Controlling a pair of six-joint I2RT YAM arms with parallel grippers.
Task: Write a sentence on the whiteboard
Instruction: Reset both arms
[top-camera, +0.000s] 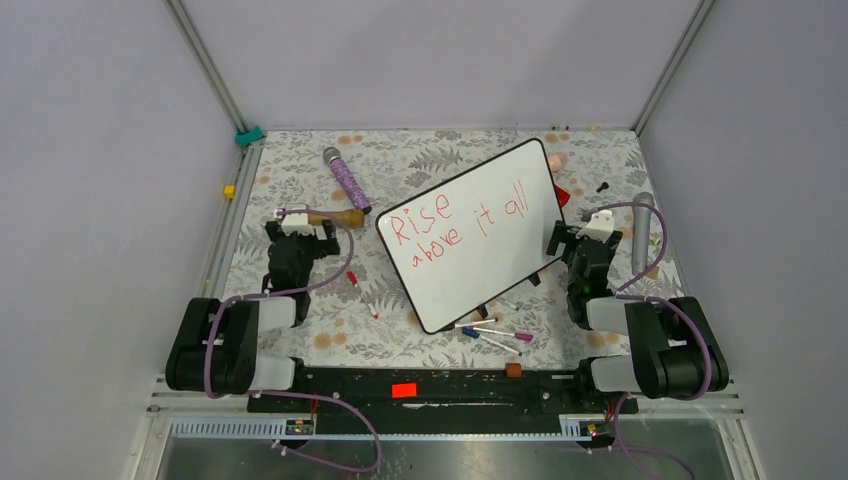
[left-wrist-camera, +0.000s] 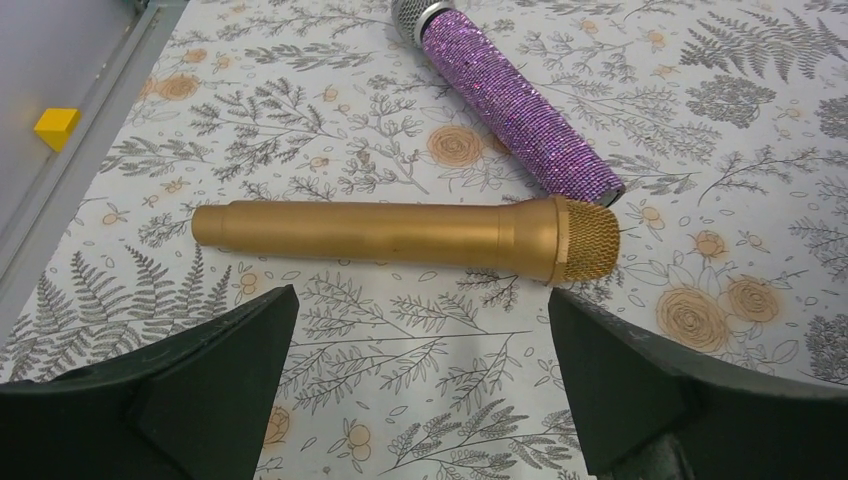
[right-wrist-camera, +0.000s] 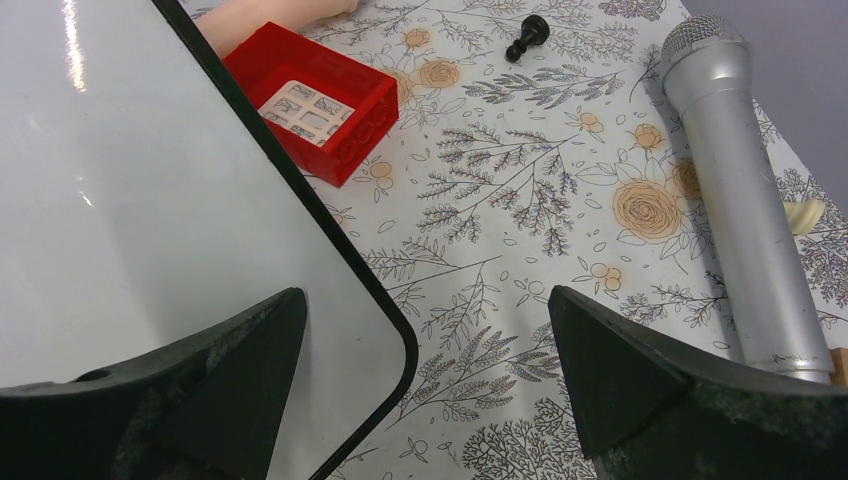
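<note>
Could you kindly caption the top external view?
Whiteboard reading "Rise above it all" between open left gripper and right gripper.

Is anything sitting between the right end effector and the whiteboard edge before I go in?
Nothing visible. The right end effector stands open right at the whiteboard's corner. The red block lies further along that edge and the silver microphone is off to the right. Both are outside the gap.

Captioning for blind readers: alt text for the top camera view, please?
A whiteboard lying askew on a floral tablecloth bears the red sentence "Rise above it all". Loose markers lie by its near edge. The left tool sits near a gold microphone, the right tool at the board's right edge.
</note>
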